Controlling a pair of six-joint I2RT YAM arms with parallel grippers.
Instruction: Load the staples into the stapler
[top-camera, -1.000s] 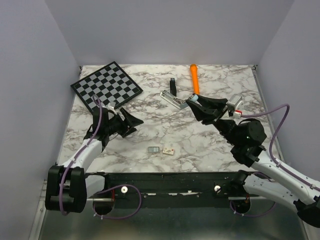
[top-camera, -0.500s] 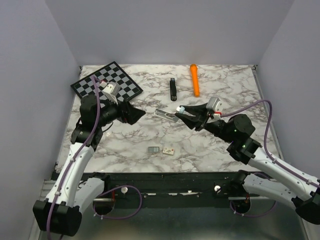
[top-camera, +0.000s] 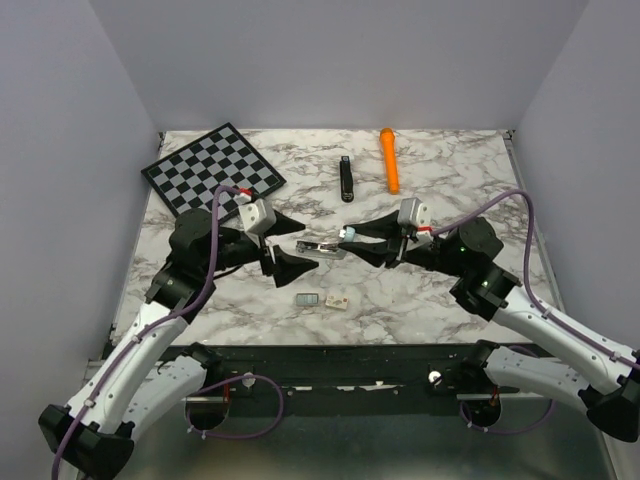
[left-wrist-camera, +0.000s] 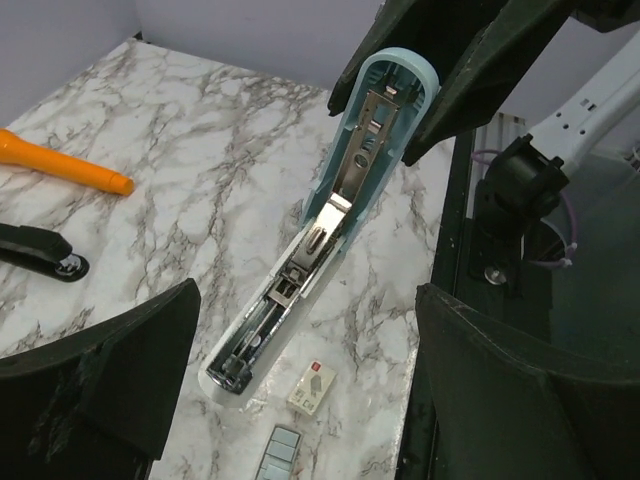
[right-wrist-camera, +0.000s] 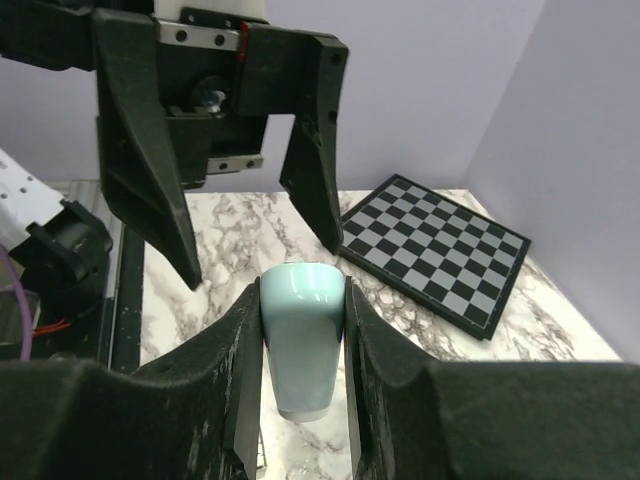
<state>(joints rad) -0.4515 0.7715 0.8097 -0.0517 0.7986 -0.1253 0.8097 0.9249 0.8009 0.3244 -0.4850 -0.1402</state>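
Note:
A pale blue stapler (top-camera: 320, 243), swung open with its metal magazine (left-wrist-camera: 340, 200) facing up, hangs over the table's middle. My right gripper (top-camera: 352, 236) is shut on its rounded blue end (right-wrist-camera: 303, 330). Its free end (left-wrist-camera: 232, 368) points at my left gripper (top-camera: 300, 243), which stands wide open around that tip without touching it. The staples (top-camera: 309, 299), a small silvery-grey block, lie on the marble below; the left wrist view shows the staples (left-wrist-camera: 275, 455) near its bottom edge. A slim black stapler (top-camera: 345, 180) lies at the back.
A small white piece with dark marks (top-camera: 337, 302) lies right beside the staples. An orange marker (top-camera: 389, 160) rests at the back next to the black stapler. A chessboard (top-camera: 213, 170) covers the back left corner. Grey walls enclose three sides.
My right arm has carried the pale blue stapler slightly left and toward the front. My left arm rose and swung in toward it, its jaws opening wider.

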